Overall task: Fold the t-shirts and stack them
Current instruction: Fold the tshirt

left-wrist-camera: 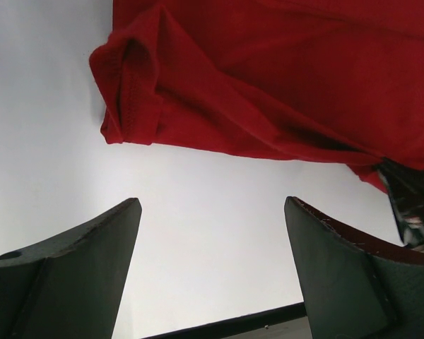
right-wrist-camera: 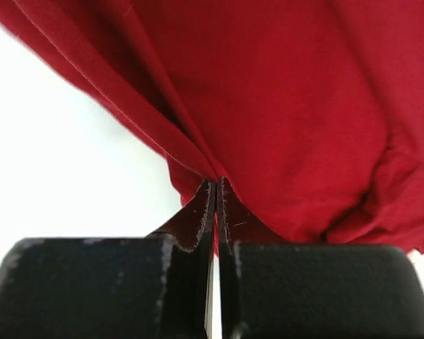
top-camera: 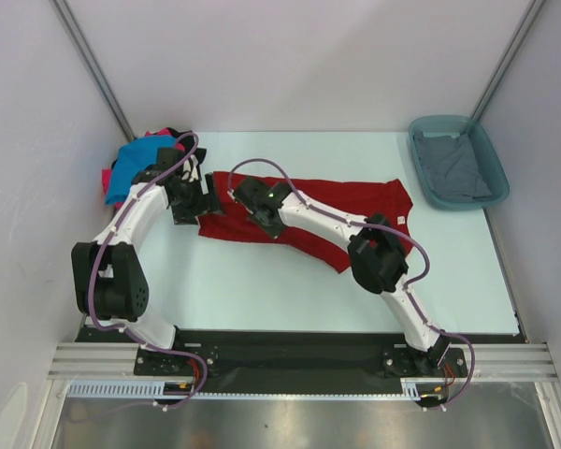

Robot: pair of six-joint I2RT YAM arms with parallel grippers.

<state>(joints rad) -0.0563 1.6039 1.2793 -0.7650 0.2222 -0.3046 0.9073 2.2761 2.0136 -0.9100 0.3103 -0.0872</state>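
The dark red t-shirt [top-camera: 341, 210] lies spread across the middle of the table, partly folded. My right gripper [top-camera: 244, 198] is shut on a pinch of its cloth near the shirt's left end; in the right wrist view the shut gripper [right-wrist-camera: 218, 185] bites a fold of the red shirt [right-wrist-camera: 283, 99]. My left gripper [top-camera: 193, 198] is open and empty just left of the shirt; in its wrist view the open gripper [left-wrist-camera: 212, 212] hovers over bare table below the shirt's sleeve [left-wrist-camera: 131, 92]. Blue [top-camera: 131, 168], pink [top-camera: 106, 178] and black [top-camera: 175, 134] shirts are heaped at the far left.
A teal tub [top-camera: 430, 187] at the far right holds a grey shirt [top-camera: 456, 168]. White walls enclose the table. A black strip [top-camera: 290, 344] runs along the near edge by the arm bases.
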